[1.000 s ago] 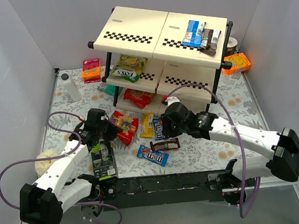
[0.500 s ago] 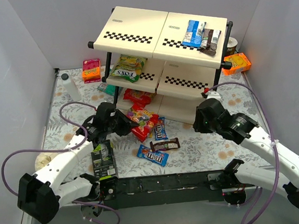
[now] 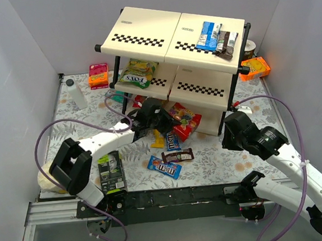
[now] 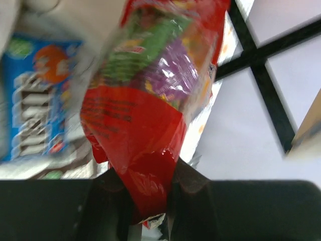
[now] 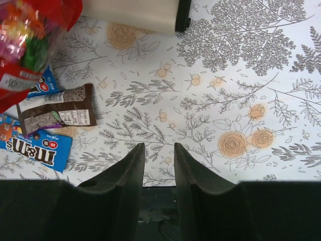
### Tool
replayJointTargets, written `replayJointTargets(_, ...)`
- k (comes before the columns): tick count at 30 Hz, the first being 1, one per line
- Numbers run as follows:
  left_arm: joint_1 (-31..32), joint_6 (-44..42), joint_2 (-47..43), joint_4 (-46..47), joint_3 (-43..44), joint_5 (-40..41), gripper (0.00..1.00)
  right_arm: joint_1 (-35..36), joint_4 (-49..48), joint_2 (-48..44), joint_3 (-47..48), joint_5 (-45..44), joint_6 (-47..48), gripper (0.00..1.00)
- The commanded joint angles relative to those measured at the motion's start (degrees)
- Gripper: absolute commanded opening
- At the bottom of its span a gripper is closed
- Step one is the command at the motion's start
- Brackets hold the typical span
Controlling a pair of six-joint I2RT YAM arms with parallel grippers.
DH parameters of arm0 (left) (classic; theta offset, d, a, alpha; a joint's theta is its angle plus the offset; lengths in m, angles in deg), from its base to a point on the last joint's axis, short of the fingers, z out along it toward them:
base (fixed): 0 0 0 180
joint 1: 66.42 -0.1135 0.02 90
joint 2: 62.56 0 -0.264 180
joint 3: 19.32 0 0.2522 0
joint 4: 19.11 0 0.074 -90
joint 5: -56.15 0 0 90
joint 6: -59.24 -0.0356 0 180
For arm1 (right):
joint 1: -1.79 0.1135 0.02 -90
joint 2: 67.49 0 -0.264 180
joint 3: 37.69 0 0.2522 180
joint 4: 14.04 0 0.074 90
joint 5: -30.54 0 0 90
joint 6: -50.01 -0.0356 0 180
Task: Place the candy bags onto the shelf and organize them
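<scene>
— Left gripper (image 4: 150, 201)?
— Clenched on the red bag (image 4: 150, 100), which hangs tilted at the front of the shelf's (image 3: 142, 34) lowest tier.
— Right gripper (image 5: 159, 165)?
— Narrowly parted, empty (above the floral table (image 5: 241, 75)).

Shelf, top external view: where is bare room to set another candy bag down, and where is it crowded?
Free: on the cream three-tier shelf, the top-left panel and the middle-right panel. Crowded: the top-right corner, where blue packets and dark brown bars lie; middle-left holds the green-yellow Fox's bag.
</scene>
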Motion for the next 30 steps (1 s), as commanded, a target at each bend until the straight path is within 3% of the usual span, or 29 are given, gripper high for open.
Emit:
replayJointTargets(1, 0.6, 5.7, 4.2, 10.7, 8.8, 1.5, 0.00, -0.5, 2.8, -0.6, 3.6, -2.4, 0.4, 0.38)
replayJointTargets(6, 0.9, 8.7, 14.1, 14.0, 16.4, 1.3, 0.00, -0.6, 4.5, -2.1, 5.1, -2.8, 0.5, 0.39)
replayJointTargets(11, 2.3, 10.8, 18.1, 15.2, 18.9, 3.3, 0.00, -0.7, 6.3, -3.8, 5.9, -1.9, -0.5, 0.39)
replayJointTargets(21, 4.3, 15.2, 18.3, 19.4, 14.5, 4.3, 0.00, -0.7, 7.0, -6.2, 5.0, 0.3, -1.9, 0.39)
replayJointTargets(26, 5.2, 15.8, 18.6, 21.2, 12.1, 6.9, 0.06, -0.7, 6.7, -6.0, 5.5, 0.2, -1.2, 0.39)
replayJointTargets(30, 5.4, 21.2, 19.2, 28.4, 7.6, 9.3, 0.10, -0.7, 6.6, -6.3, 5.7, 0.4, -0.9, 0.39)
